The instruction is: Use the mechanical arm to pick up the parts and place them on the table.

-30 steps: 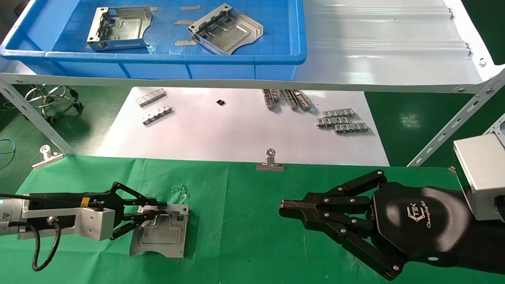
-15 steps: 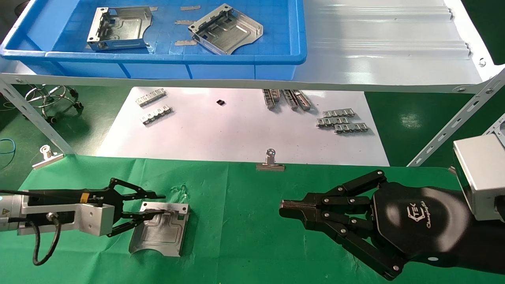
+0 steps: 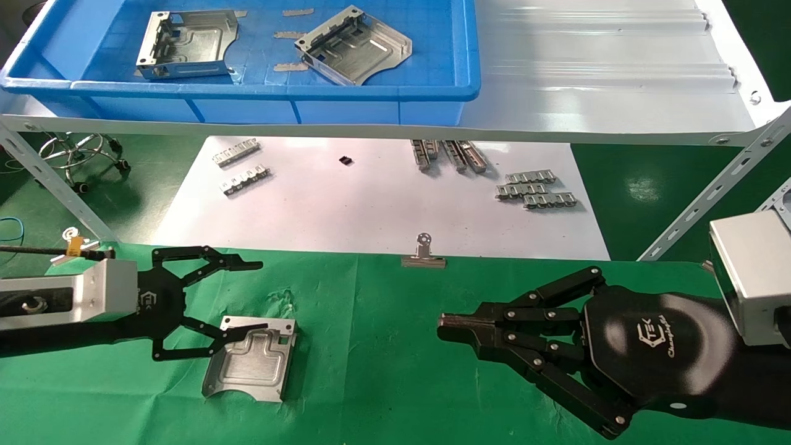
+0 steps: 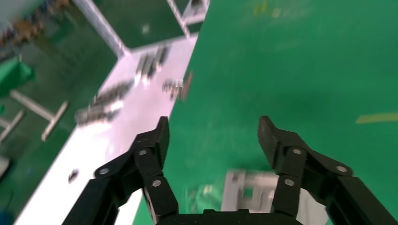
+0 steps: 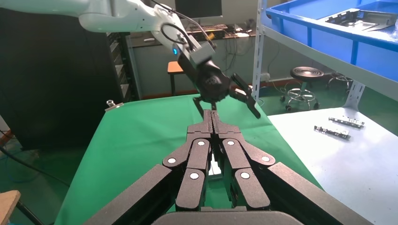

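Note:
One silver part (image 3: 250, 358) lies flat on the green table (image 3: 371, 346), free of any grip. My left gripper (image 3: 262, 295) is open above the part's far-left edge, its jaws spread wide and empty. In the left wrist view the gripper (image 4: 213, 124) shows the blurred part (image 4: 253, 190) below it. My right gripper (image 3: 442, 324) is shut and empty, hovering over the cloth to the right; it also shows in the right wrist view (image 5: 212, 115). Two more parts (image 3: 185, 43) (image 3: 355, 46) lie in the blue bin (image 3: 247, 91) on the shelf.
A pale metal shelf (image 3: 593, 80) spans the back above a white sheet (image 3: 371, 204) that carries several small toothed strips (image 3: 534, 188). A binder clip (image 3: 423, 254) sits on the cloth's far edge. A slanted shelf leg (image 3: 710, 191) stands at the right.
My left gripper let go of the part, opened wide, rose and turned. The part now lies flat on the cloth. The right arm has not moved.

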Controlling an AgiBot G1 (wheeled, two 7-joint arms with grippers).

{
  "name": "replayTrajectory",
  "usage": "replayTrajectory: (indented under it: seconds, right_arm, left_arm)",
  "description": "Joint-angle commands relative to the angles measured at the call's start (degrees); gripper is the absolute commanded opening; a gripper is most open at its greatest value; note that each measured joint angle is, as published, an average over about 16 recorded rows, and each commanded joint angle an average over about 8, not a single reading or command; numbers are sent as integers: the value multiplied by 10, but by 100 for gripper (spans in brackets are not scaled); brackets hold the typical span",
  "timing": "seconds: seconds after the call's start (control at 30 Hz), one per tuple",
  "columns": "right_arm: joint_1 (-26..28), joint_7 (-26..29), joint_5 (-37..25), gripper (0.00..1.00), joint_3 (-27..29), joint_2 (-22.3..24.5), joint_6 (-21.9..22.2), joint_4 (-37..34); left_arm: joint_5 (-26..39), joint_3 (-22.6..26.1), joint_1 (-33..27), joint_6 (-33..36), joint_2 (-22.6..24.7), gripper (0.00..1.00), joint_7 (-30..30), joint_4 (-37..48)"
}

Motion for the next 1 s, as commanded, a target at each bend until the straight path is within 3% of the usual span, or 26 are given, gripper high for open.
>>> replayTrajectory:
  seconds: [0.03,0.13,1.0]
  right_arm:
    - [0,0,0,65,0,0,0,0]
    - [0,0,0,100,0,0,0,0]
    - [0,0,0,100,0,0,0,0]
  left_arm:
    - [-11,-4,6,2,-5,100,-32,-17]
    - [-11,-21,18,-1,-9,100,-57,-40]
    - [-39,-180,144,-30,-60,100,-306,-300]
